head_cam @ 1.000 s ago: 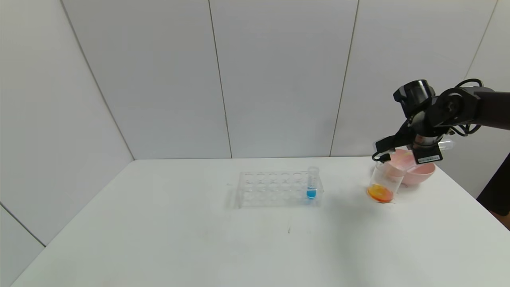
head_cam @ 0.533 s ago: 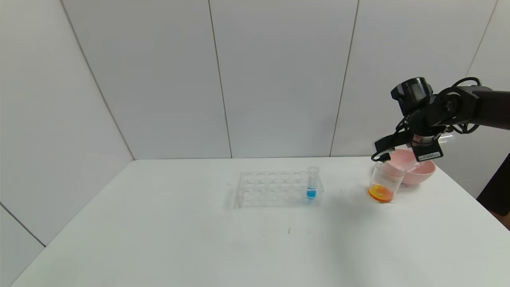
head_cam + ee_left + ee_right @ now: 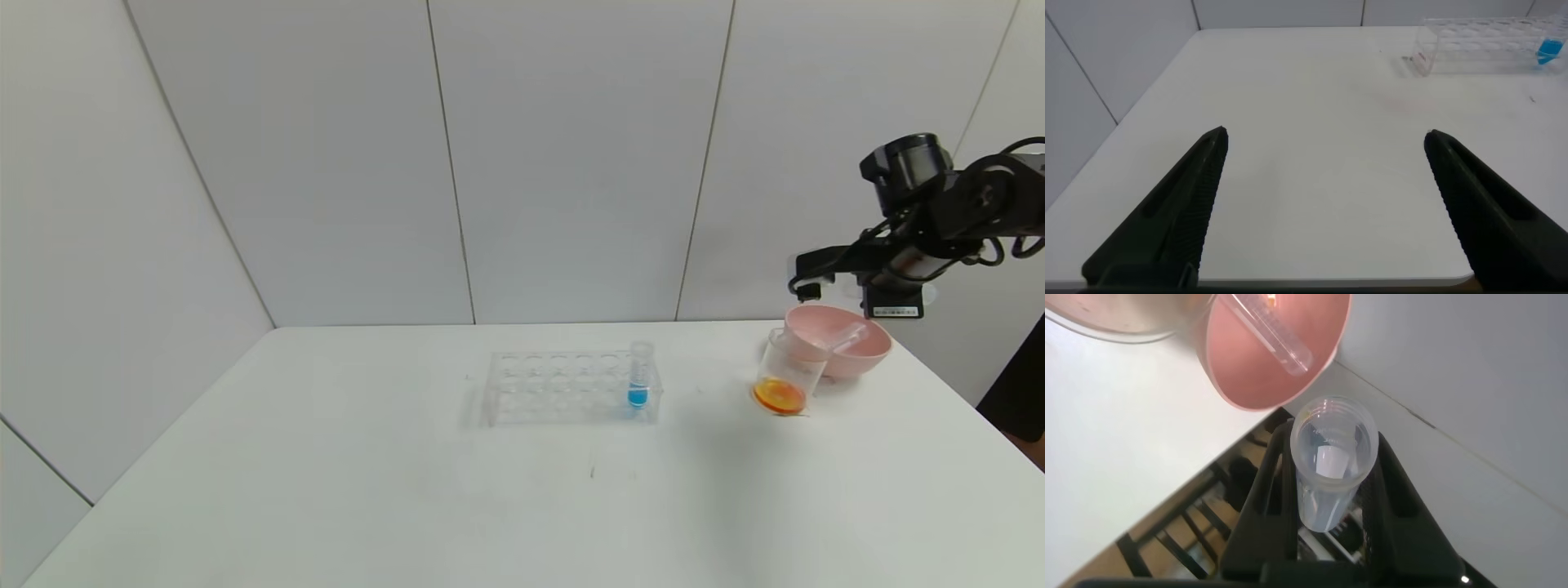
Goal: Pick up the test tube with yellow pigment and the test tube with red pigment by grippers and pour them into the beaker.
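My right gripper [image 3: 898, 286] hangs above the pink bowl [image 3: 875, 349], at the table's far right. In the right wrist view it [image 3: 1333, 437] is shut on a clear test tube [image 3: 1331, 474] that looks empty. A second empty tube [image 3: 846, 336] lies in the bowl; it also shows in the right wrist view [image 3: 1272, 333]. No yellow or red pigment shows in either tube. The beaker [image 3: 785, 374] stands against the bowl's left side with orange-yellow liquid at its bottom. My left gripper [image 3: 1327, 137] is open and empty over the table's near left part.
A clear tube rack [image 3: 563, 388] stands mid-table with one blue-tipped tube [image 3: 639, 376] at its right end; the rack also shows in the left wrist view [image 3: 1486, 51]. The table's right edge runs just past the bowl.
My right gripper has turned a little, almost in place, still holding the tube. The beaker, bowl and rack have not moved.
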Robot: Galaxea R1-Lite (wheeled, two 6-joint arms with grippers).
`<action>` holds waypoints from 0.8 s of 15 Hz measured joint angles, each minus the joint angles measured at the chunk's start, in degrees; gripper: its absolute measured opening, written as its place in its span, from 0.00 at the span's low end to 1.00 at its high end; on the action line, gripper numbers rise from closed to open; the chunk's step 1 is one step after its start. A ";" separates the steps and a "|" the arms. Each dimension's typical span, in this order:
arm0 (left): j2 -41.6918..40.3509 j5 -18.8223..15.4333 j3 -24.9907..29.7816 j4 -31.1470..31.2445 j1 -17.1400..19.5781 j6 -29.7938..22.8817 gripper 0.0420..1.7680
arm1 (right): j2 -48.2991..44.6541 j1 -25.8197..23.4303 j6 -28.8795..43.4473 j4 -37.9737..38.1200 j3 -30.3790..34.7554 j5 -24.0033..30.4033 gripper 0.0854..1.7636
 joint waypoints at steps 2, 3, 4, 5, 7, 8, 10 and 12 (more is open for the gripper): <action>0.00 0.02 0.00 0.02 0.00 0.00 0.97 | -1.99 -3.60 7.19 3.12 0.96 11.00 0.25; 0.00 0.02 0.00 0.02 0.00 0.00 0.97 | -3.17 -5.50 10.90 6.05 1.23 16.51 0.25; 0.00 0.02 0.00 0.02 0.00 0.00 0.97 | -4.50 -7.38 15.02 8.73 1.49 21.98 0.25; 0.00 0.00 0.00 0.02 0.00 0.02 0.97 | -6.10 -9.05 18.47 10.73 2.04 26.26 0.25; 0.00 0.02 0.00 0.00 0.00 0.00 0.97 | -10.07 -11.56 24.58 12.00 6.50 32.50 0.25; 0.00 0.02 0.00 0.00 0.00 0.00 0.97 | -12.24 -12.52 27.64 11.89 9.86 34.87 0.25; 0.00 0.02 0.00 0.02 0.00 0.00 0.97 | -16.90 -14.35 33.85 8.42 18.54 39.56 0.25; 0.00 0.02 0.00 0.00 0.00 0.00 0.97 | -21.86 -16.21 38.73 -0.50 29.60 43.23 0.25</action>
